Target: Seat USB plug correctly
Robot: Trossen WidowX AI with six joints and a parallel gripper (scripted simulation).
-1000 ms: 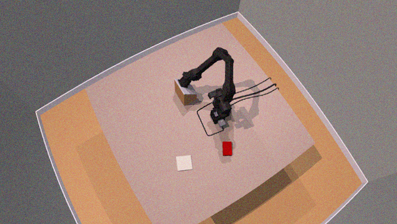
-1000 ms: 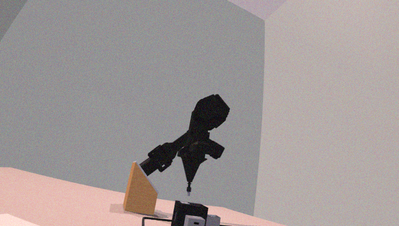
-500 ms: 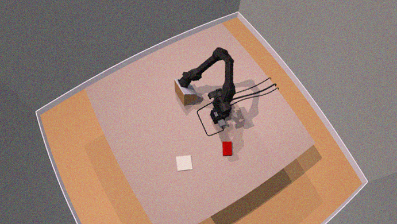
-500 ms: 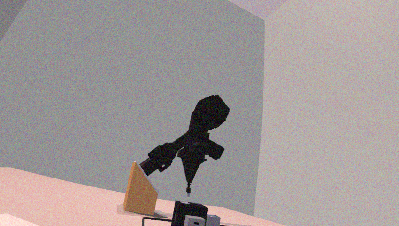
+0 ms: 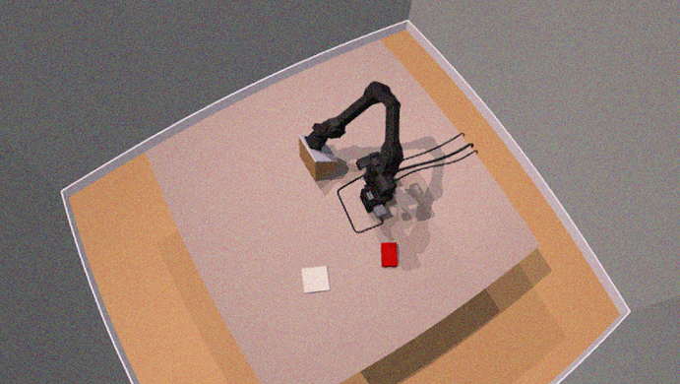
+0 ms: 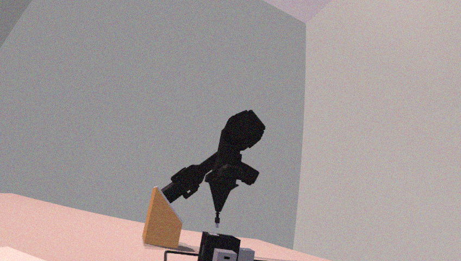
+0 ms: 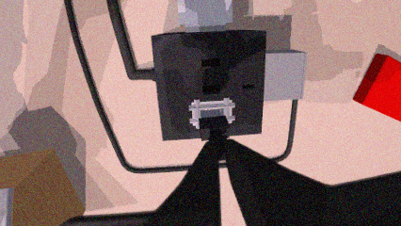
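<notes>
The black power cube [image 6: 206,247] [image 7: 176,94] stands on the table. In the wrist view the socket [image 7: 193,114] shows as a bright metal frame on its top, partly hidden behind the plug and fingers. My gripper [image 6: 217,212] [image 7: 218,148] is shut on the USB plug [image 6: 217,220] [image 7: 213,126], with its black body at the fingertips. In the exterior view the plug points down, and its pale metal tip hangs a little above the cube's top, clear of the socket. Which way round the plug is turned cannot be told.
Light grey blocks [image 6: 223,254] [image 7: 284,75] are at the cube's sides. Black cables [image 5: 341,207] [image 7: 96,108] loop around it. A red block [image 5: 389,254] [image 7: 386,87] and a white square [image 5: 315,279] lie nearby. A wooden wedge [image 5: 323,168] [image 6: 161,226] [image 7: 42,188] stands at the arm's other end.
</notes>
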